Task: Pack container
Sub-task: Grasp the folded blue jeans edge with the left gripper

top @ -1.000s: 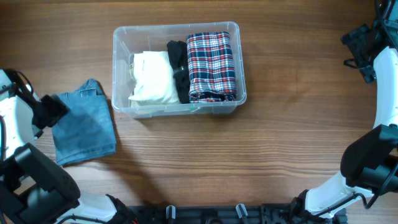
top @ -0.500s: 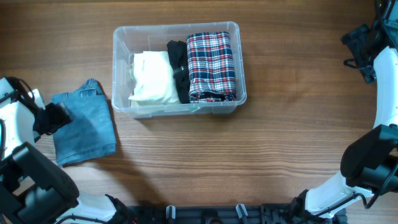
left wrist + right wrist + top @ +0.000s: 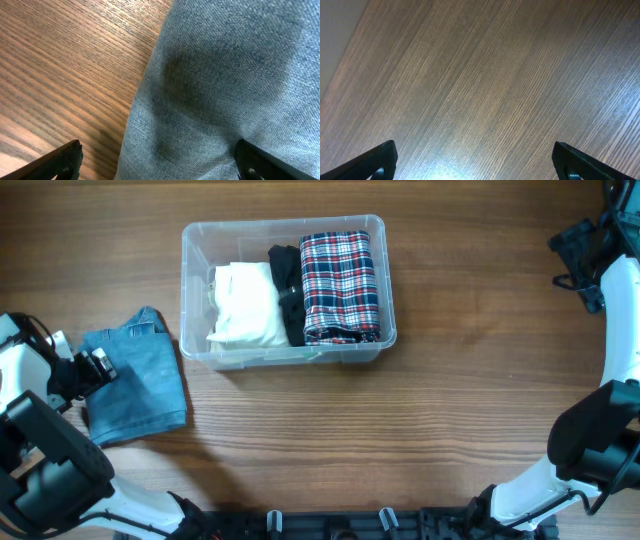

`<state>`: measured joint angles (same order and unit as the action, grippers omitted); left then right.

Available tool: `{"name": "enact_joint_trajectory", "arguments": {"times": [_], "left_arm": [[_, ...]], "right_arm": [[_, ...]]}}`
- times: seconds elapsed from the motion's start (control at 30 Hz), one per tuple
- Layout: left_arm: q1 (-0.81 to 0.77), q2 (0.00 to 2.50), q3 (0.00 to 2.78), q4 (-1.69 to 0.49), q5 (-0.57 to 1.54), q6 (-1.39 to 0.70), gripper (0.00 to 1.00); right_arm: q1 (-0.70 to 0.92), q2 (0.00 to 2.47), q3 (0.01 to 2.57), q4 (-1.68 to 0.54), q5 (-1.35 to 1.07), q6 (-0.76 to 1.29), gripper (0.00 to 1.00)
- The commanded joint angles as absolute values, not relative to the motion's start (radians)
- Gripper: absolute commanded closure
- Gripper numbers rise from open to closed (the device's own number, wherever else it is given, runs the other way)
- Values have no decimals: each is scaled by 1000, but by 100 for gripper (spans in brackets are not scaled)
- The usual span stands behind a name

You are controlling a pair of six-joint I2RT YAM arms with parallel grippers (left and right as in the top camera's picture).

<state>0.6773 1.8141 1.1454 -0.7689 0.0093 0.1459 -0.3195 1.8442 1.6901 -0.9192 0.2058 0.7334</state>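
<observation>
It's all one brown wood-grain surface (image 3: 450, 410), and you barely see the room around it. The clear container (image 3: 283, 224) sits toward the back, left of the middle. Packed side by side in it are a white cloth (image 3: 245, 305), a black cloth (image 3: 287, 280) and a plaid one (image 3: 340, 285). Folded jeans (image 3: 135, 385) lie just left of it, out on the wood.

From overhead, the left tool (image 3: 90, 368) is at the jeans' left edge and the right tool (image 3: 580, 255) is way off at the far right.

The left wrist view shows the left tool (image 3: 160, 162) spread wide over denim, gripping nothing. The right wrist view shows the right tool (image 3: 475, 160) spread wide too, over bare wood. It also catches a grey strip past the surface's edge; can't tell what that is.
</observation>
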Motion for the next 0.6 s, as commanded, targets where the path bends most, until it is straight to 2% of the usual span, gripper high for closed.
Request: {"name": "enact_joint_trajectory", "arguments": {"times": [0.0, 0.07, 0.17, 0.27, 0.57], "left_arm": [[671, 1872, 1131, -761, 39, 162, 7], [671, 1872, 1131, -759, 64, 162, 11], [670, 1879, 1131, -758, 125, 162, 11], [670, 1890, 1131, -760, 176, 160, 16], [670, 1901, 1129, -787, 191, 150, 16]], "right_arm": [[-316, 1860, 1686, -917, 200, 742, 0], [-316, 1860, 1686, -917, 200, 743, 0], [-316, 1860, 1686, -917, 200, 742, 0], [-316, 1860, 1686, -917, 200, 742, 0], [-316, 1860, 1686, -917, 200, 742, 0]]}}
